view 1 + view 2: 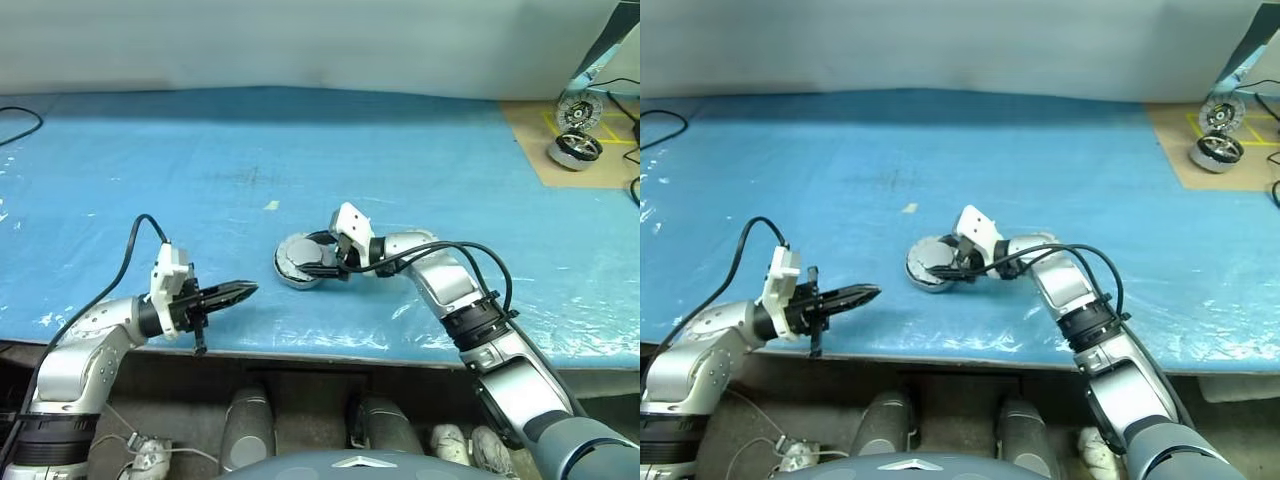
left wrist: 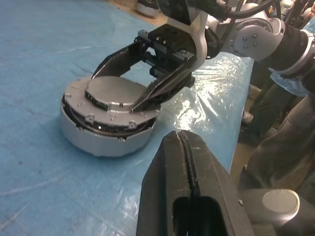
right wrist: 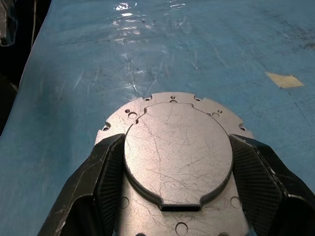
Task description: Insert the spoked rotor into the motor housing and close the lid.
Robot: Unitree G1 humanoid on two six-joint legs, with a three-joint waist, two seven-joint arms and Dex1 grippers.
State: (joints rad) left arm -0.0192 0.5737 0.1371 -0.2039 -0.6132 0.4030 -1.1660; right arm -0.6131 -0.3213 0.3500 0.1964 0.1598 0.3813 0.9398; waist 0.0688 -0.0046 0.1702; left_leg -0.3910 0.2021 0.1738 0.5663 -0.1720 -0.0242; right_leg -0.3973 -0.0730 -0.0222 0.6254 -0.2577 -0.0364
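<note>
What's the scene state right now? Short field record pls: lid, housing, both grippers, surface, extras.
lid: plain grey face up, raised centre, lying on top of the motor housing
right gripper: fingers straddling the lid's raised centre; contact can't be told
left gripper: shut, empty, apart from the housing near the table's front edge
surface: blue sheet
extras: two wheel-like motor parts on a brown board at far right
rotor: not visible with the lid on

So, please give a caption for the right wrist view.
Right gripper straddling the raised centre of the lid on blue sheet.
</note>
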